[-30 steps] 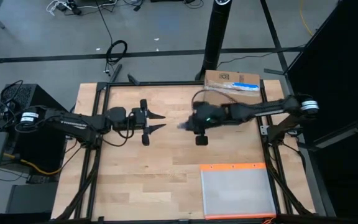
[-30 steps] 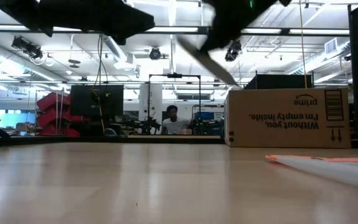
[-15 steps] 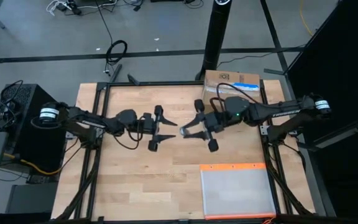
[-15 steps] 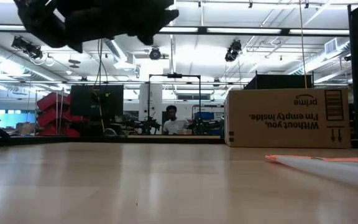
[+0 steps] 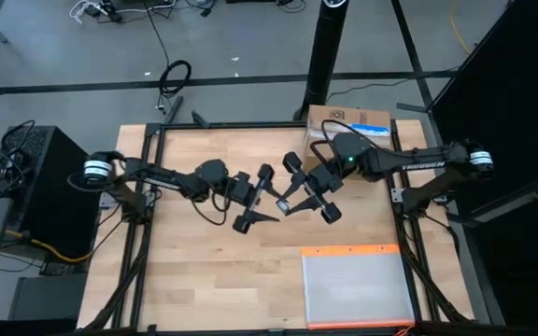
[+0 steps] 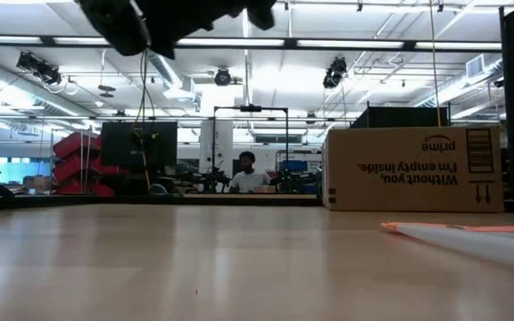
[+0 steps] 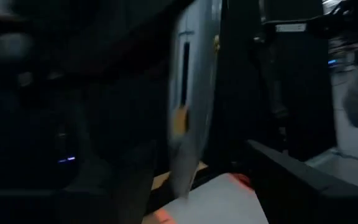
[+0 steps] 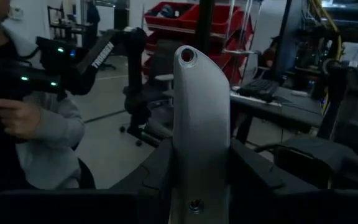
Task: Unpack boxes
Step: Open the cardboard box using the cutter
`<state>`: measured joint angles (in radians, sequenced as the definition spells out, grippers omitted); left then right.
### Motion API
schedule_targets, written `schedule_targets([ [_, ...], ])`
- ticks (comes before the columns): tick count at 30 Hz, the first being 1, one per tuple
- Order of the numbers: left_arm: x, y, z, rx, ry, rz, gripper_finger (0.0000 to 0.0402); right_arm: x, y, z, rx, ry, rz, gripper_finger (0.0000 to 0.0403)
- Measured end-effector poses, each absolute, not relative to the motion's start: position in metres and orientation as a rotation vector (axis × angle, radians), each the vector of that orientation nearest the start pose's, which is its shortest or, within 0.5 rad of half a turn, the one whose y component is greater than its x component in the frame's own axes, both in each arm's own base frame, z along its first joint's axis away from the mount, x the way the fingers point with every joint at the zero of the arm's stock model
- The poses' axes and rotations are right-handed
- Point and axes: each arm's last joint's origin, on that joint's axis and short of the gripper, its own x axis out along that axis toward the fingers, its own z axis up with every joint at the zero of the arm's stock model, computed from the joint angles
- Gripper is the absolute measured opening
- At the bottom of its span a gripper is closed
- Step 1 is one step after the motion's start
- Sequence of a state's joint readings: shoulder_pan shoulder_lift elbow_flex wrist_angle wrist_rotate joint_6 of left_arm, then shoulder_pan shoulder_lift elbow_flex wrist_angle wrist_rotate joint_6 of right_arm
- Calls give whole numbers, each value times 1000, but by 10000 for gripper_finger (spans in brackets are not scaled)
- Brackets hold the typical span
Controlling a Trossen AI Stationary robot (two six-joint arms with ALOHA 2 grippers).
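Note:
The brown cardboard box [image 5: 348, 119] stands on its top at the table's far right edge; in the low view [image 6: 413, 169] its print reads upside down. Above the table's middle my right gripper [image 5: 294, 198] is shut on a silver, blade-shaped tool [image 8: 201, 118] that stands upright across the fingertips. My left gripper [image 5: 274, 201] faces it, open. The tool [image 7: 191, 99] shows blurred between the left fingers. Whether they touch it, I cannot tell. My right gripper pinches the silver tool around its middle between its two fingers. The fingers come level from the table's right side and lie across the tool. The tool's rounded free end [image 8: 186, 57], with a small hole in it, points up above the fingertips, lifted clear of the table.
A flat clear pouch with an orange edge [image 5: 356, 285] lies at the near right of the table. A black post [image 5: 325, 51] stands behind the far edge. A person in a grey sleeve [image 8: 36, 130] shows beyond the table. Bare wood lies at the near left [image 5: 204, 271].
My left gripper has gone toward the table's right, up to my right gripper, and has tipped up to about level. My right gripper has swung from pointing down to level and risen out of the low view, carrying the silver tool.

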<state>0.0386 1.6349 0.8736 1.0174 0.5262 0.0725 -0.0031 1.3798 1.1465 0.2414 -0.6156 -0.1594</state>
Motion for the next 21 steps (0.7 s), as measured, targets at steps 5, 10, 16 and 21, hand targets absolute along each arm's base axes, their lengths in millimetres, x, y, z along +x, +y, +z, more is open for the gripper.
schedule_targets([
  [5, 364, -3, 267, 129, -272, -560, 214, 315, 14, 362, -122, -46, 672, 92],
  [10, 367, -3, 268, 132, -277, -586, 171, 315, 9, 360, -74, -17, 704, 92],
  [16, 367, -2, 267, 155, -278, -578, 53, 315, 1, 358, -55, 11, 687, 92],
  [21, 364, 3, 273, 143, -202, -437, 53, 310, -7, 362, -58, 27, 594, 117],
])
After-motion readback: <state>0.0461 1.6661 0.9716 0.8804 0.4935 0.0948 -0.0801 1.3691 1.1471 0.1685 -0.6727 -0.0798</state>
